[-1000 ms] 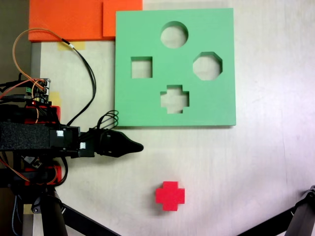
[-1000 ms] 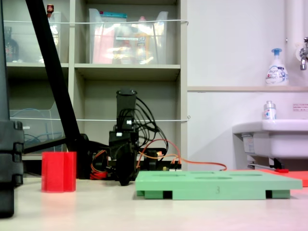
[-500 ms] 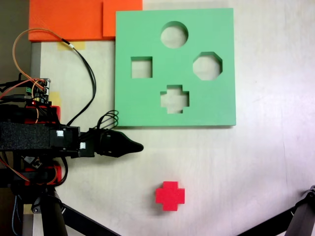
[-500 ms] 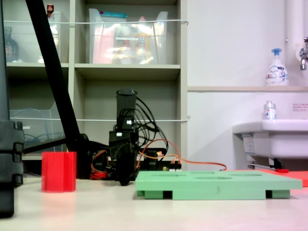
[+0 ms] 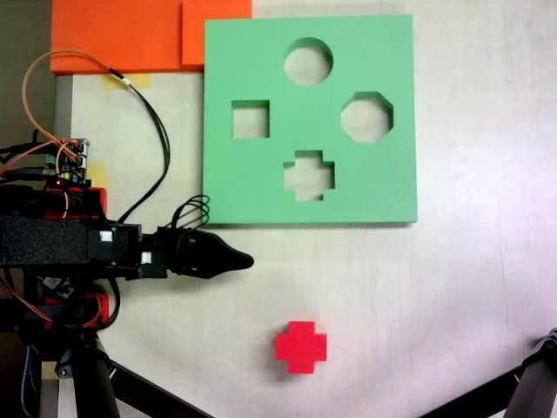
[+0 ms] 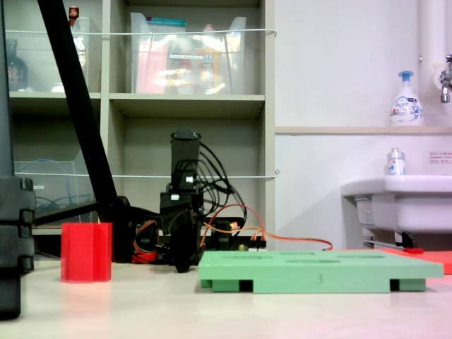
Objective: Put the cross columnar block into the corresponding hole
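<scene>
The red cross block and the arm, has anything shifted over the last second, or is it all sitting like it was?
Nothing has visibly changed. The red cross block lies on the table in the same spot, apart from the green board, whose cross-shaped hole is empty as before. The pincer points the same way, beside the board's near edge, holding nothing.

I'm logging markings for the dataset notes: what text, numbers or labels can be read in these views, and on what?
"3": on the front edge of the green foam board, seen in a fixed view.
Soap dispenser bottle: label print too small to read.
Small bottle on the sink: label blurred.
Sign on the wall at the right edge: red marks, unreadable.
Red cross block: no marking.
</scene>
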`<state>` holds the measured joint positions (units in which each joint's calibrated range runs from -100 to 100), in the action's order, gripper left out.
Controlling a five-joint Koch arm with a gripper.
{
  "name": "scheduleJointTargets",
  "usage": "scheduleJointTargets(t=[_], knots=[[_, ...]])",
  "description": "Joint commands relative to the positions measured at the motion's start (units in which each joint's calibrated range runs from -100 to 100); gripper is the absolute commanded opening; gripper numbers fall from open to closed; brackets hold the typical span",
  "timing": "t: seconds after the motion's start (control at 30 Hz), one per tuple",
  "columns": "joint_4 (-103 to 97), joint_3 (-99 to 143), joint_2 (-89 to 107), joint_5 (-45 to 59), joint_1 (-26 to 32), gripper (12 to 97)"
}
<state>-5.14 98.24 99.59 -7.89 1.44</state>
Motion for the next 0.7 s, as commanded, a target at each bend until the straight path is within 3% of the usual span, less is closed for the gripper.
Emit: scheduleJointTargets(t=[0.0, 0.23, 0.47, 0.67], knots=[[3.26, 1.76, 0.41, -1.12, -0.29, 48.9], [-1.65, 1.76, 0.41, -12.36, -5.32, 45.3], [54.49, -39.61, 0.41, -26.42, -7.42, 43.8], [82.22, -66.63, -0.57, -31.70, -7.03, 39.5]])
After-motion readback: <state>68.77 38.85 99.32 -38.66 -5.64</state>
